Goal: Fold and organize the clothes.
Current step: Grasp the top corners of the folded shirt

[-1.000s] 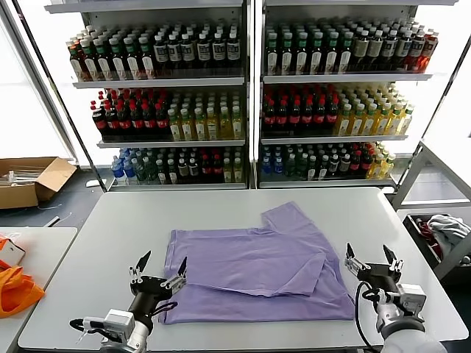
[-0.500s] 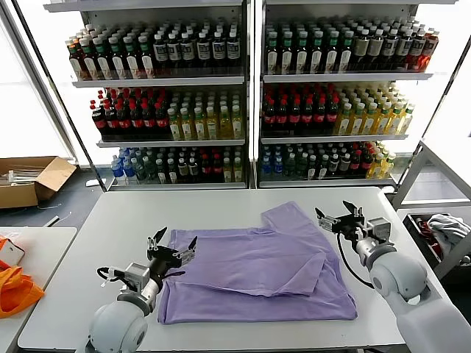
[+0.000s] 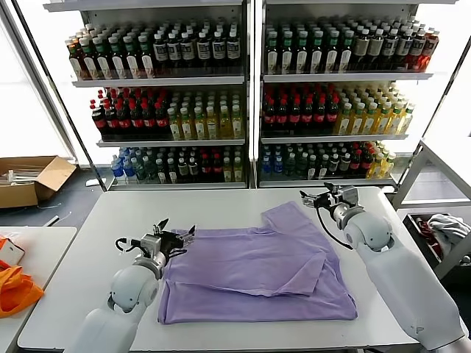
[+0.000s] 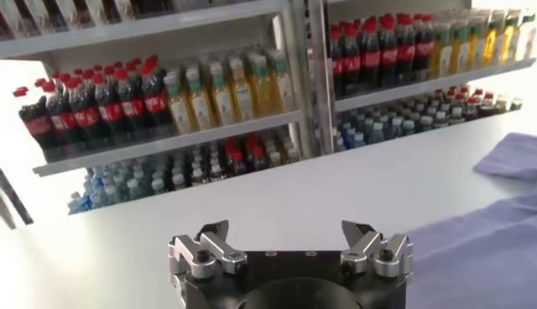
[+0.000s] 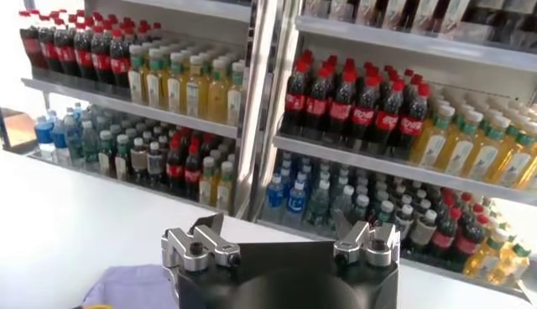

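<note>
Head view: the left gripper (image 3: 175, 235) hovers with jaws spread wide and empty at the far-left corner of the lavender T-shirt (image 3: 257, 268), while the right gripper (image 3: 324, 194), equally wide open and holding nothing, hangs just beyond the shirt's far-right sleeve. The shirt lies spread, partly folded, at the middle of the white table (image 3: 96, 243), with 2 shelving units of bottled drinks (image 3: 250, 95) behind.
</note>
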### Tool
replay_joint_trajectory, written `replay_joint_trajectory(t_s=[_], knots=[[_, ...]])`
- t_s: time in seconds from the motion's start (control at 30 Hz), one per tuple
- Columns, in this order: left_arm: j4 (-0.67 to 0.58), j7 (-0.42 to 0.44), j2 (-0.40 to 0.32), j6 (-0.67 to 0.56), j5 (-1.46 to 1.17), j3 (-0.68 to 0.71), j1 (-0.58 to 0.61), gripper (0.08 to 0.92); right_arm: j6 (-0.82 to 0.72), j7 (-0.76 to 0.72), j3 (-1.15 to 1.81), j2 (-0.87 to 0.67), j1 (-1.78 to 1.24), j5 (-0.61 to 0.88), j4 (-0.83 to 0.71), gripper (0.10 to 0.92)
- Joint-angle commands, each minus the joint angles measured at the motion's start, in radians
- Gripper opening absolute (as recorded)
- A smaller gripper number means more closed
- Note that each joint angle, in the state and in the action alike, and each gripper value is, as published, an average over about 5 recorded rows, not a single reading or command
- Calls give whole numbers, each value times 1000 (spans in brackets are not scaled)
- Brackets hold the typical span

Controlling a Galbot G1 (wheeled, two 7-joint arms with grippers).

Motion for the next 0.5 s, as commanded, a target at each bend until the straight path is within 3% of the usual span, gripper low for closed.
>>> replay_joint_trajectory(t_s=[0.03,0.5], knots=[[136,-9,13,51,-15,30,-103,823,-21,4,-76,74,80,-25,-138,823],[134,-16,25,50,-48,16,-74,823,-17,46,-38,152,46,-49,-195,823]])
